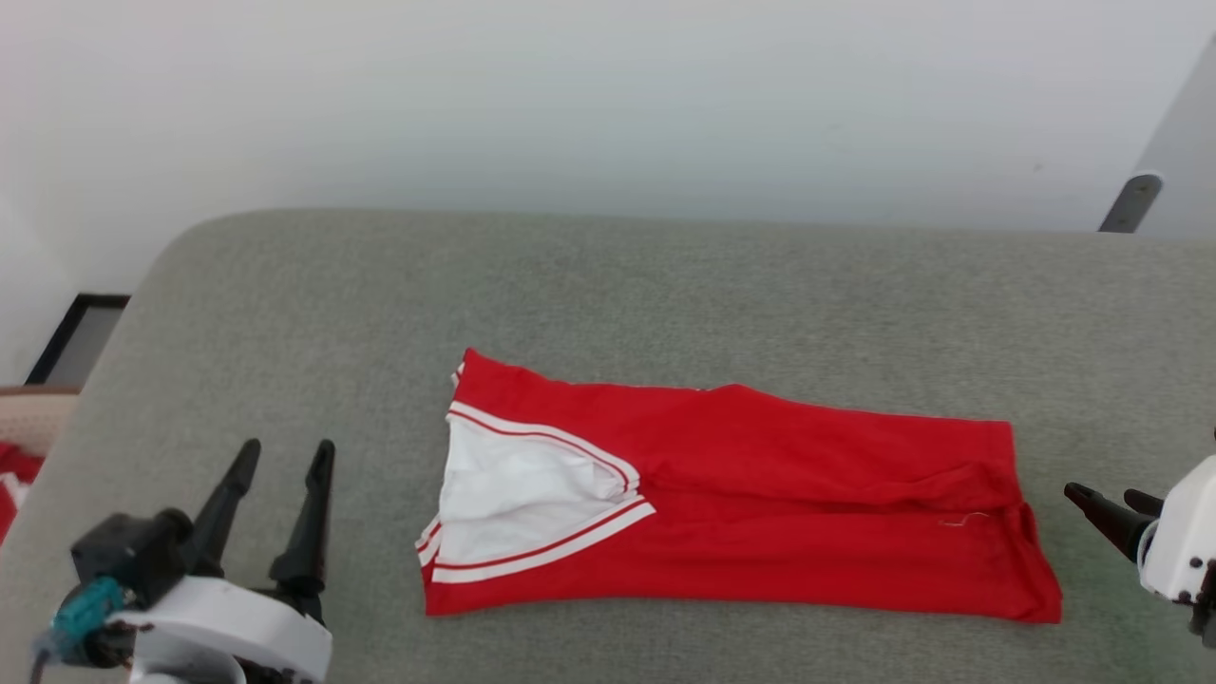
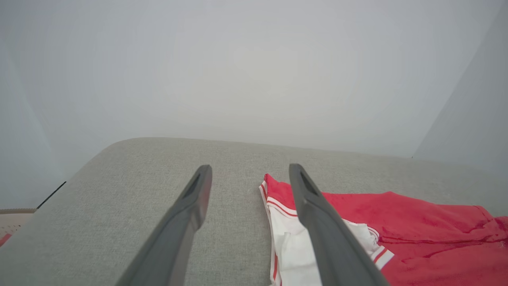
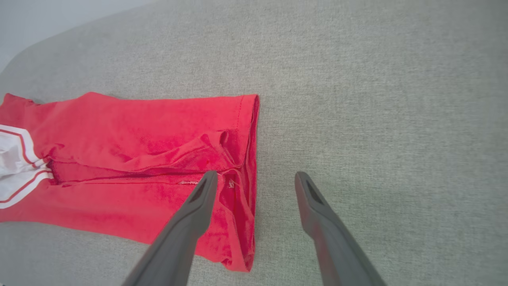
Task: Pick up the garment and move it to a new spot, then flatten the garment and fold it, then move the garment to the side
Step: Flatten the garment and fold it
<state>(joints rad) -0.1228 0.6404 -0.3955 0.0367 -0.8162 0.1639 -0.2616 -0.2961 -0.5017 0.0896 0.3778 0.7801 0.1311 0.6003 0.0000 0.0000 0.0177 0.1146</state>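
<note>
One pale wall (image 1: 608, 95) stands behind everything, and below it a wide counter (image 1: 665, 285) covered in grey woven fabric, with a rounded corner at the robot's left, takes most of the head view. On the middle of this counter lies the garment (image 1: 760, 494), a red jersey shirt folded into a long narrow strip that runs from left to right. Its white sleeve part with the red-white striped trim (image 1: 546, 551) is at the left end, and the plain red hem is at the right end, a little wrinkled. The left claw (image 1: 288, 446) is at the lower left, well apart from the sleeve end; its two dark fingers (image 2: 198, 198) stand wide apart and hold nothing. The right claw (image 1: 1100, 492) is at the right edge, just beside the hem end; its fingers are also spread wide and it has no hold of anything. In the right wrist view one finger (image 3: 194, 214) is seen in front of the hem corner, and whether it touches the cloth I cannot tell. A beige basket (image 1: 33, 413) with some red cloth (image 1: 14, 475) shows at the far left edge. A small white thread (image 1: 964, 520) lies on the red cloth near the hem.
</note>
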